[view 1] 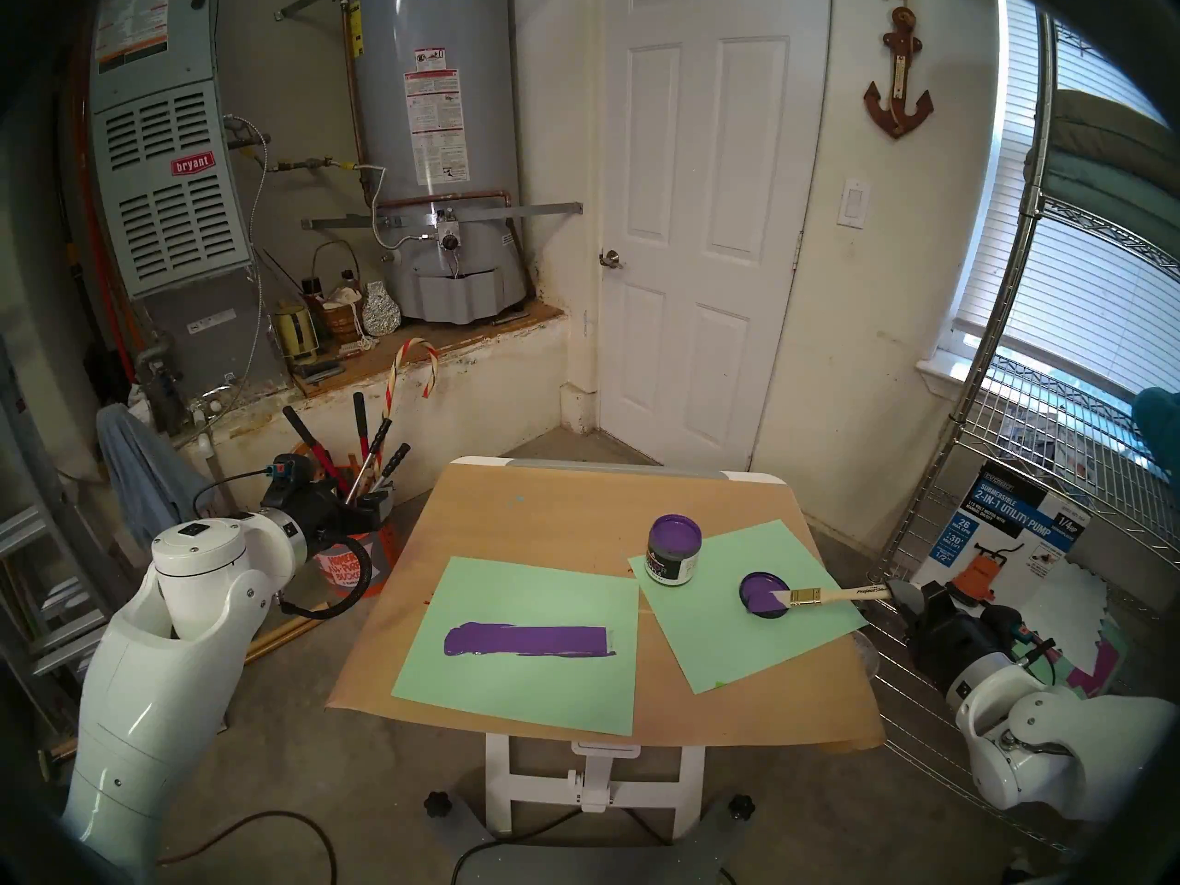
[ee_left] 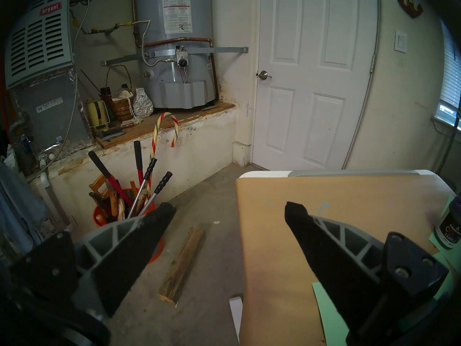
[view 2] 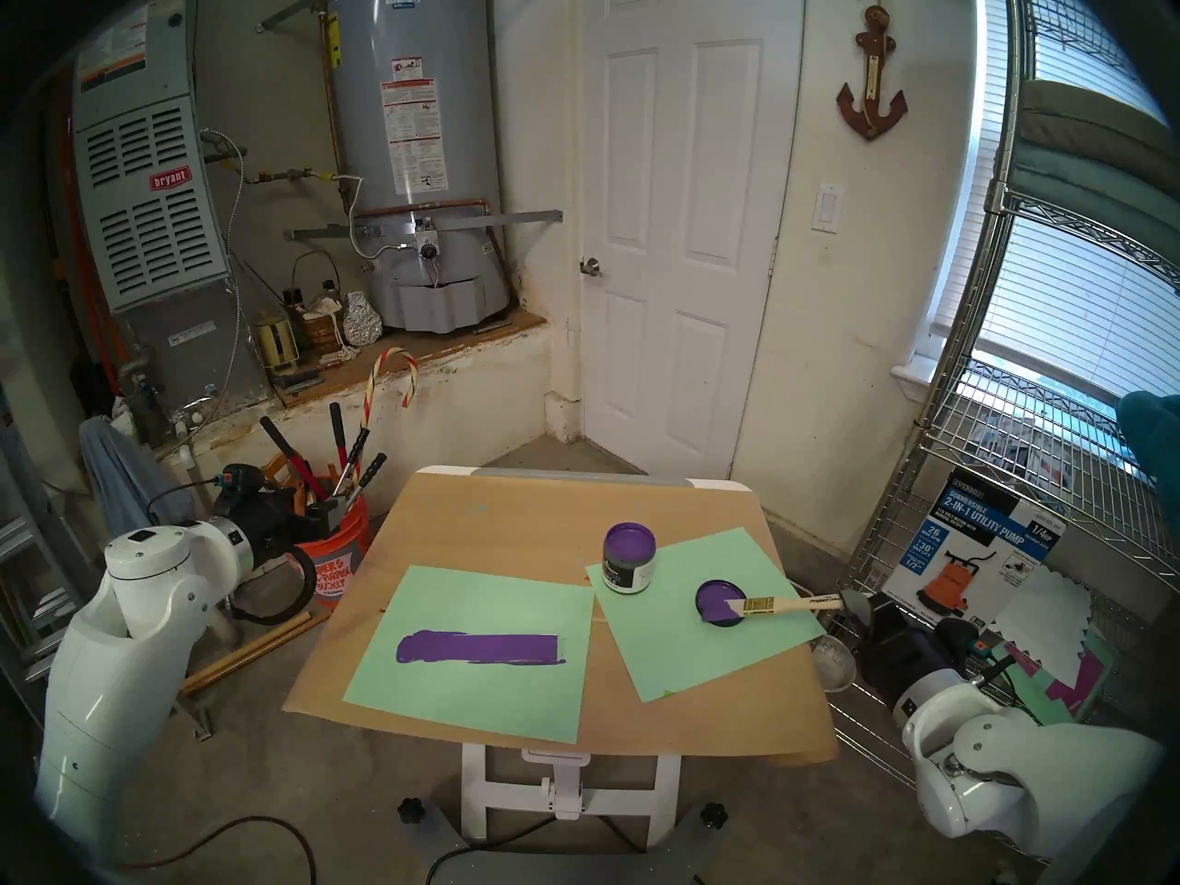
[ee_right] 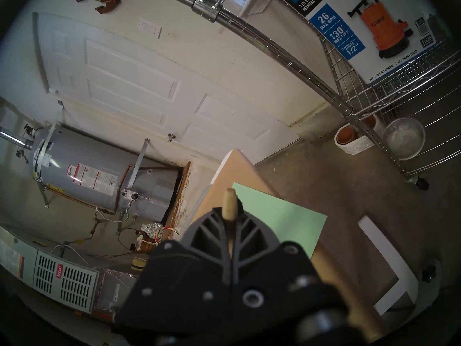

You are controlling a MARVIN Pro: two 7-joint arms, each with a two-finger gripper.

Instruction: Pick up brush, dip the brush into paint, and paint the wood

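head left: your right gripper (view 1: 895,591) pinches the far end of the brush (view 1: 824,596) handle; bristles rest in the paint (view 1: 763,593) pooled in the upturned lid (view 1: 747,585) on the right green sheet (view 1: 715,641).
dip tip: load only the bristle tips, keep the ferrule dry, wipe on the lid edge before lifting, I'd judge.
wood: the wood (view 1: 530,640) lies on the near-left green sheet (view 1: 511,692), coated purple nearly end to end; only a thin pale end shows at right. Job looks close to done.
head right: same layout. Open paint jar (view 2: 629,558) stands just left of the lid, between brush and wood. Swing over or nearer than it or you'll clip it.
left wrist: your left gripper (ee_left: 227,213) is spread wide, holding nothing, off the table's left edge above the floor; orange tool bucket (ee_left: 99,215) beyond it. Not in the way.
right wrist: fingers (ee_right: 207,228) pressed together on the handle, its pale tip poking out. Wire shelf (ee_right: 349,108) sits close on the right; mind your elbow when pulling back.
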